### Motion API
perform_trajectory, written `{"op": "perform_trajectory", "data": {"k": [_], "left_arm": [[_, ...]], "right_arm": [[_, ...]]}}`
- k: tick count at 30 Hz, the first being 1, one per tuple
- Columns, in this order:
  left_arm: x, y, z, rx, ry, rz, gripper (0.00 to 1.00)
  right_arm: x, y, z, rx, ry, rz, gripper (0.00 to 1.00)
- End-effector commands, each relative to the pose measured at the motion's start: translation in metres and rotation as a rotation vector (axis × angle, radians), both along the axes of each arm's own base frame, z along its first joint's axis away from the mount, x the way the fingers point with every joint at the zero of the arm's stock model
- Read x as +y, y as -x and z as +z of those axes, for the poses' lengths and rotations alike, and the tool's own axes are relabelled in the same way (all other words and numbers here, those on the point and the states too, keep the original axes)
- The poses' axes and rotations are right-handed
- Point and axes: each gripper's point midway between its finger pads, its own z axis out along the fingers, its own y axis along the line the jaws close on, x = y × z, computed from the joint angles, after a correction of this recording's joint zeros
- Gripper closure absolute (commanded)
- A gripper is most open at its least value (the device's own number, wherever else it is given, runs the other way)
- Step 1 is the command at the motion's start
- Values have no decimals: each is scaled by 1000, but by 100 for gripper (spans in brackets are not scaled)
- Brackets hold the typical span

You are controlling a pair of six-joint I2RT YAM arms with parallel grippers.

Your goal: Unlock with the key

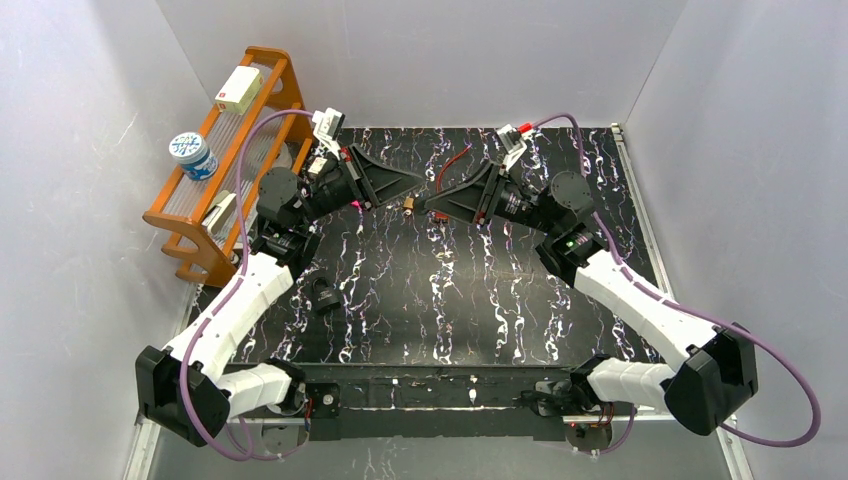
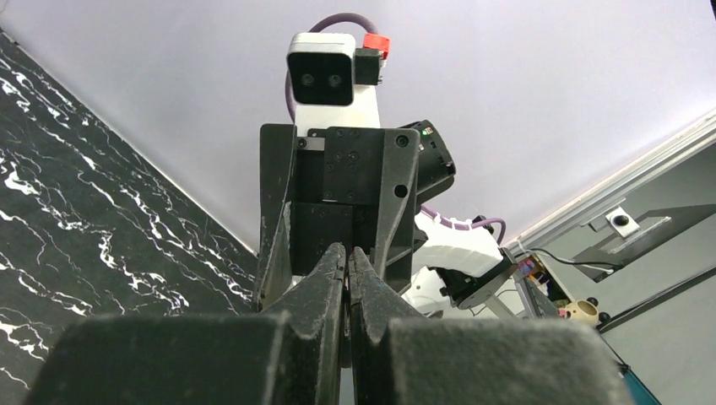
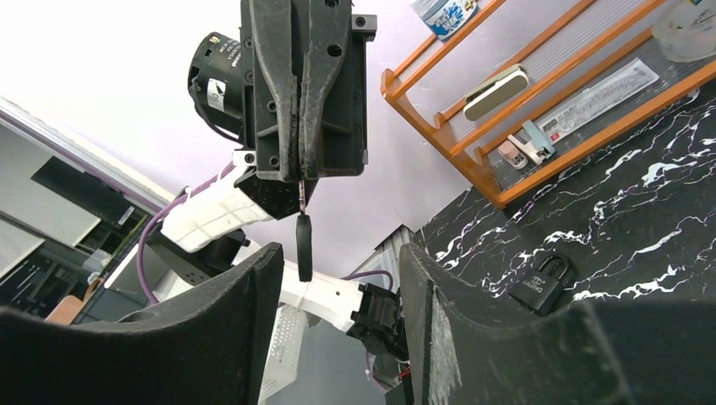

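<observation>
Holding the key: the key (image 3: 304,246) is pinched by its thin metal end at the tip of the left gripper (image 3: 301,173), whose fingers are pressed fully together on it. The black head hangs free below, seemingly so that it can be taken.
Right gripper: the right gripper (image 3: 338,257) is spread wide, with one finger on either side of the hanging head and neither touching it. This is judged to be a set-up for a handover.
Meeting place: both grippers are held above the far middle of the table (image 1: 500,300), their tips almost met.
Padlock: the padlock (image 1: 327,293) lies on the near left of the table, well apart from the key. Its shackle appears shut.
Step judged: the key is not yet at the padlock. A regrip by the head is thought necessary so that the metal end is freed for insertion.
</observation>
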Motion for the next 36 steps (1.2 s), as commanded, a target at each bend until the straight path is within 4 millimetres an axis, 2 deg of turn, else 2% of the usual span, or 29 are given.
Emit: {"op": "perform_trajectory", "data": {"k": [1,10,16,18,22,23,24,25,28,29,33,36], "left_arm": [[3,9,15,-66,34,-12,100],[3,6,8,-57,40,2,100],[4,4,6,-53,44,12,100],[4,2,6,-49,47,20,100],[6,-4,4,-36,58,60,100],[7,-7,3,-31,58,80,92],[8,-11,1,-26,51,104,78],[11,-15,-2,-19,35,137,71],[28,-38,-27,19,-83,336,53],[38,-45,-48,72,-159,416,48],[110,-65,-114,308,-417,826,33],[157,-57,-156,463,-583,1035,28]], "right_arm": [[0,10,25,-82,-52,55,42],[9,9,28,-62,-45,119,56],[12,8,27,-42,-45,140,70],[12,9,26,-40,-44,147,77],[13,8,23,-28,-35,147,99],[12,7,22,-28,-33,134,99],[11,5,21,-28,-33,116,99],[10,2,18,-17,-25,90,99],[6,-10,6,8,19,-2,99],[5,-13,2,12,29,-25,99],[0,-24,-14,50,87,-108,99],[-7,-35,-32,67,160,-192,99]]}}
